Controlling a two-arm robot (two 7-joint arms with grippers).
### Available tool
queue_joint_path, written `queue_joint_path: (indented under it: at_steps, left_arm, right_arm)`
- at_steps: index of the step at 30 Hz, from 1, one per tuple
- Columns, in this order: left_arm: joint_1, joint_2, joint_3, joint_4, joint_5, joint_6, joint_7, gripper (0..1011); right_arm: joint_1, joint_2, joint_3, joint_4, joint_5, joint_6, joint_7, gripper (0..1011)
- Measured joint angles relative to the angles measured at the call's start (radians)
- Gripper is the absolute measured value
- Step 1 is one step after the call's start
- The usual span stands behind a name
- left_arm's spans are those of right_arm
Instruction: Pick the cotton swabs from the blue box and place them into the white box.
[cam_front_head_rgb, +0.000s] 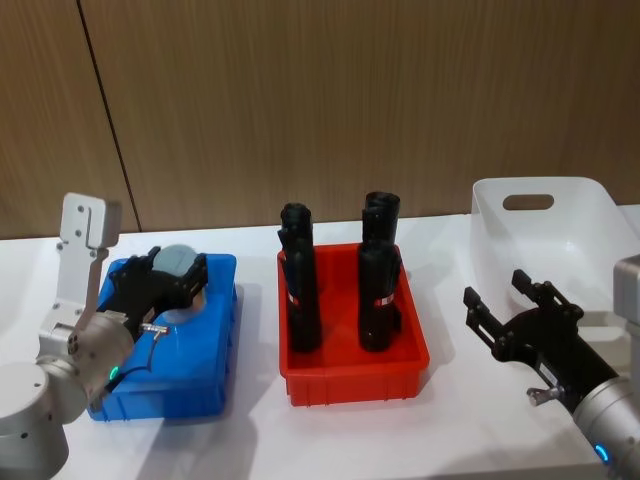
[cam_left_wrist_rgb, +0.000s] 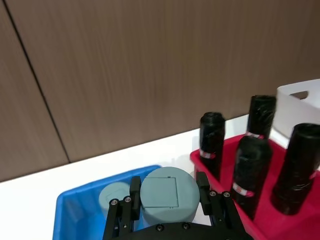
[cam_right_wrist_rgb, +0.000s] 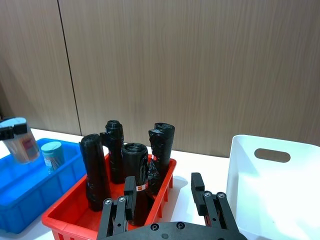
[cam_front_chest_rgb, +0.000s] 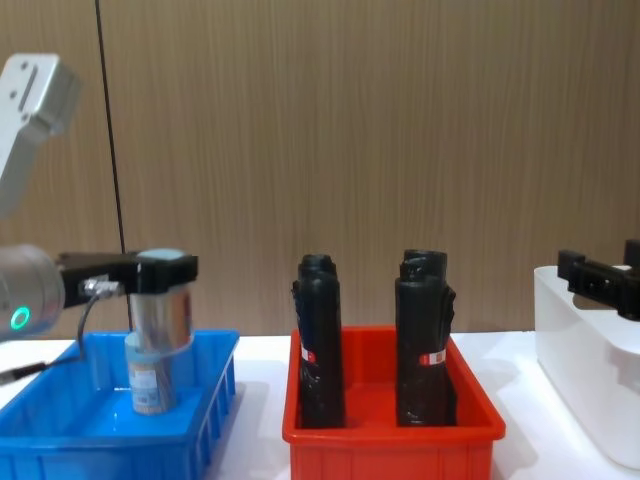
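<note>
My left gripper (cam_front_head_rgb: 176, 272) is shut on a cotton swab jar (cam_front_head_rgb: 178, 263) with a grey-blue lid, held lifted above the blue box (cam_front_head_rgb: 190, 392). From the side, the held jar (cam_front_chest_rgb: 161, 312) hangs clear of the box floor. A second jar (cam_front_chest_rgb: 149, 386) stands in the blue box (cam_front_chest_rgb: 100, 442) just below it. The left wrist view shows the held jar's lid (cam_left_wrist_rgb: 169, 195) between the fingers and the other jar (cam_left_wrist_rgb: 114, 196) behind. My right gripper (cam_front_head_rgb: 495, 288) is open, low beside the white box (cam_front_head_rgb: 560, 240).
A red bin (cam_front_head_rgb: 350, 382) with several tall black cylinders (cam_front_head_rgb: 300, 290) stands between the blue and white boxes. A wooden wall runs along the back of the white table. There is bare table in front of the bins.
</note>
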Motion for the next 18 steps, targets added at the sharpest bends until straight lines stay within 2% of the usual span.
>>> queue_joint_path:
  at_steps: [4, 18]
  left_arm:
    - [0.001, 0.002, 0.0, -0.023, 0.0, 0.0, -0.024, 671]
    - [-0.019, 0.005, 0.003, -0.092, -0.018, 0.037, -0.183, 671]
  right_arm:
    - [0.0, 0.0, 0.0, 0.0, 0.0, 0.0, 0.0, 683]
    - [0.0, 0.0, 0.0, 0.0, 0.0, 0.0, 0.0, 683]
